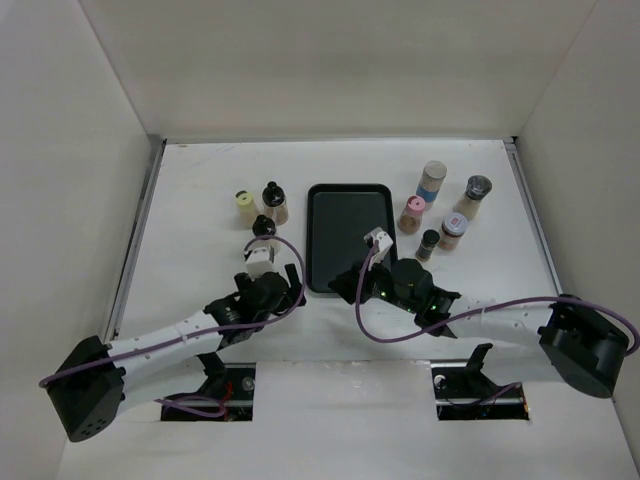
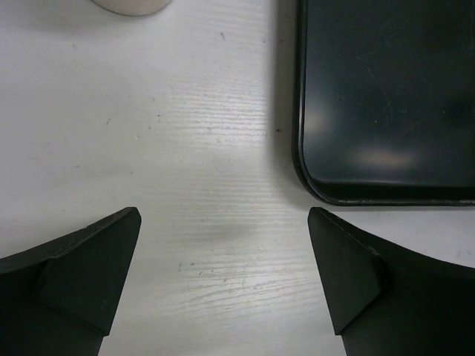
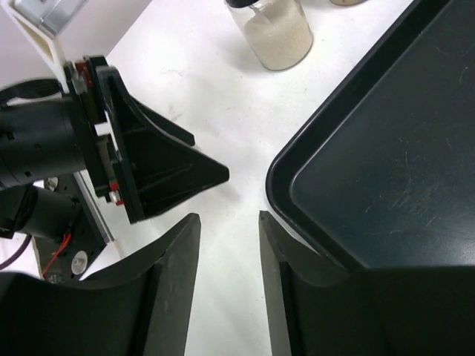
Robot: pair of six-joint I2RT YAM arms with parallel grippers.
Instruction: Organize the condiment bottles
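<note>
The condiment bottles stand in two groups beside the black tray [image 1: 348,235]. On its left are a pale-yellow-capped one [image 1: 245,207] and two black-capped ones [image 1: 273,200] [image 1: 264,228]. On its right are a blue-labelled one [image 1: 431,181], a tall dark-capped one [image 1: 473,197], a pink-capped one [image 1: 411,214], a red-labelled one [image 1: 452,232] and a small black-capped one [image 1: 428,244]. My left gripper [image 1: 296,286] [image 2: 223,245] is wide open and empty over bare table by the tray's near-left corner. My right gripper [image 1: 340,287] [image 3: 228,219] faces it, jaws narrowly apart and empty.
The tray [image 2: 386,96] [image 3: 386,148] holds nothing. White walls enclose the table on three sides. A bottle's base [image 2: 130,6] shows at the top of the left wrist view. The left gripper's finger [image 3: 163,170] and a cream-filled bottle [image 3: 278,33] show in the right wrist view.
</note>
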